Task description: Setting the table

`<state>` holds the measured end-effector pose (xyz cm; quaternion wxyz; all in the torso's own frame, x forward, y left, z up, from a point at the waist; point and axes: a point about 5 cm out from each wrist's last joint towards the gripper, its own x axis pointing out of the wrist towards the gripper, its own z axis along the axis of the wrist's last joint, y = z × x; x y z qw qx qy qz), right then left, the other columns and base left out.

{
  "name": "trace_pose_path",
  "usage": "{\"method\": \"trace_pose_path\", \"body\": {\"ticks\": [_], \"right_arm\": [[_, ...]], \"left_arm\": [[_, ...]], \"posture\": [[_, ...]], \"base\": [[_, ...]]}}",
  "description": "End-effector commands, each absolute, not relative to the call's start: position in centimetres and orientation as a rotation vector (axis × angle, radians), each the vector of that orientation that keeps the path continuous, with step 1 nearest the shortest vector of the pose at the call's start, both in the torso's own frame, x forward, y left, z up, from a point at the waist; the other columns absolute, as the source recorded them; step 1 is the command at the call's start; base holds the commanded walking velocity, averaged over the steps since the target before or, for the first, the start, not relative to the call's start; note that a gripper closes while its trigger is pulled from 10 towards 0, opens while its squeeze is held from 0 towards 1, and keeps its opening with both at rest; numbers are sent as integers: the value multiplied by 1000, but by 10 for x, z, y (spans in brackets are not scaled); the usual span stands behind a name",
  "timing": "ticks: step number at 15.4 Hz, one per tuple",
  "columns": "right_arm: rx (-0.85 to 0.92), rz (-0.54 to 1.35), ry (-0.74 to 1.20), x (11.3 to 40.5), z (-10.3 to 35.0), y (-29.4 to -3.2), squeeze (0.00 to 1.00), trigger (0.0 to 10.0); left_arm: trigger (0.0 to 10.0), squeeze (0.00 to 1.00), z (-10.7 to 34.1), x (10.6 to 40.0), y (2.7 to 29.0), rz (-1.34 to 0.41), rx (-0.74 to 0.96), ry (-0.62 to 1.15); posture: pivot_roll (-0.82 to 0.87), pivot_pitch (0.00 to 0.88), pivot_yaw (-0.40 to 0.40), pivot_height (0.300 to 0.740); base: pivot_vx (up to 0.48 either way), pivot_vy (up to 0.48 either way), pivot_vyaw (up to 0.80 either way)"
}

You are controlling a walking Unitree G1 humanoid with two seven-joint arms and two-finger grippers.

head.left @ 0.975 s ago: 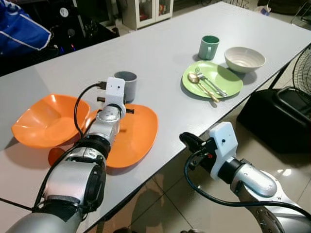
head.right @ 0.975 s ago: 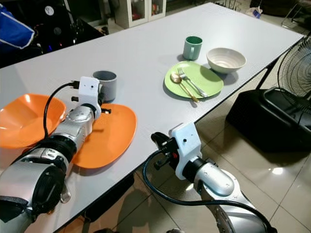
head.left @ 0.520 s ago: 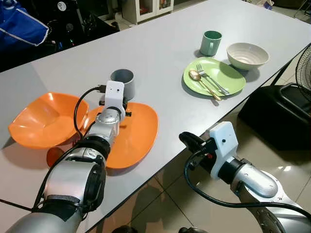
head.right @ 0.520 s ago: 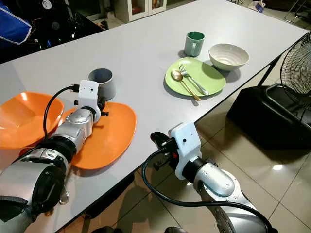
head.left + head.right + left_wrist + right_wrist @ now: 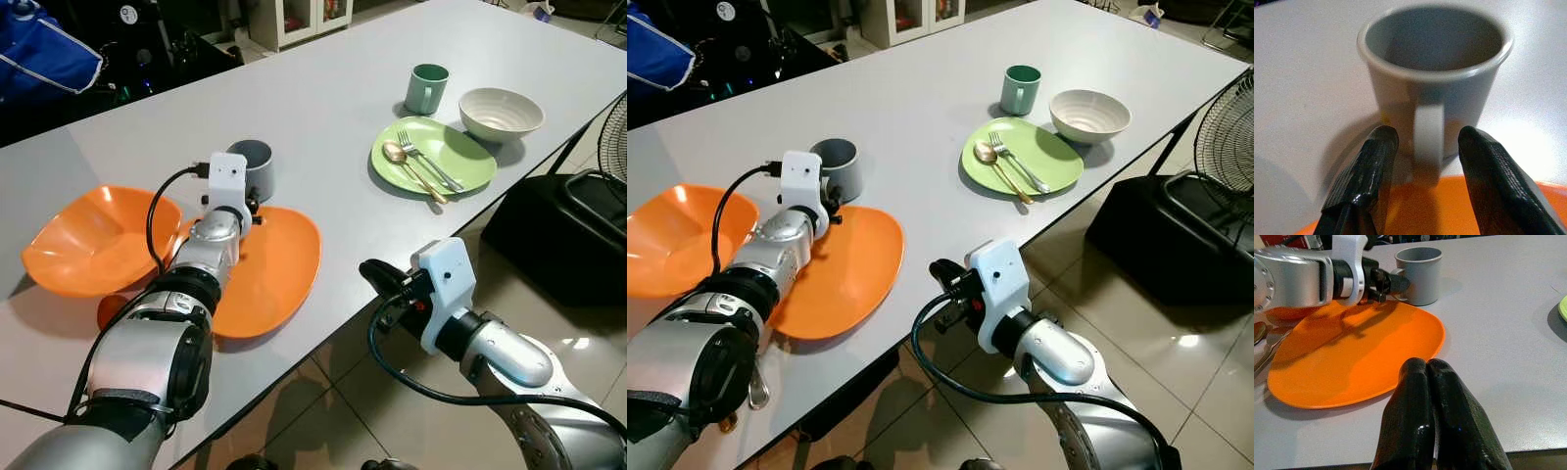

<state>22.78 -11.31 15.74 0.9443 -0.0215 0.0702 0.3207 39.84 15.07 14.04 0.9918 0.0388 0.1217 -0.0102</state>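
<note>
A grey mug (image 5: 257, 164) stands on the white table (image 5: 323, 108), just behind an orange plate (image 5: 277, 262). My left gripper (image 5: 1428, 138) reaches over the plate's far rim to the mug (image 5: 1435, 73). It is open, one finger on each side of the mug's handle (image 5: 1427, 132), with small gaps left. An orange bowl (image 5: 93, 240) lies left of the plate. My right gripper (image 5: 1425, 364) is shut and holds nothing. It hovers at the table's near edge, to the right of the orange plate (image 5: 1356, 357).
At the far right sits a set place: a green plate (image 5: 458, 162) with a spoon (image 5: 407, 166) and fork (image 5: 423, 162), a green mug (image 5: 427, 88) and a white bowl (image 5: 501, 110). A black bag (image 5: 558, 245) lies on the floor. A blue bag (image 5: 49, 59) is at the back left.
My left gripper has barely moved, and its fingers flank the grey mug's handle. The right arm has drifted slightly left. The camera has shifted a little.
</note>
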Motion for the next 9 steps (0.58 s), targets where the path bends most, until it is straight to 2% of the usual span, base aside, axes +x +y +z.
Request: {"method": "trace_pose_path", "body": {"ticks": [1, 4, 6, 7, 9], "right_arm": [[-46, 646, 129, 231, 158, -113, 0, 10000], [-45, 638, 113, 236, 159, -112, 0, 10000], [-46, 628, 100, 239, 160, -112, 0, 10000], [-46, 602, 81, 242, 162, -114, 0, 10000], [-21, 500, 15, 249, 170, -121, 0, 10000]], "left_arm": [[10000, 0, 147, 400, 147, -50, 84, 220], [10000, 0, 147, 397, 154, -32, 93, 194], [10000, 0, 155, 392, 170, 36, 148, 113], [10000, 0, 173, 383, 180, 73, 155, -9], [10000, 0, 205, 365, 177, 33, 38, -196]], "posture": [[-60, 16, 39, 740], [-51, 1, 41, 740], [-46, 0, 38, 740], [-41, 0, 34, 740], [-30, 0, 24, 740]], "base": [[0, 0, 0], [0, 0, 0], [0, 0, 0], [0, 0, 0], [0, 0, 0]]}}
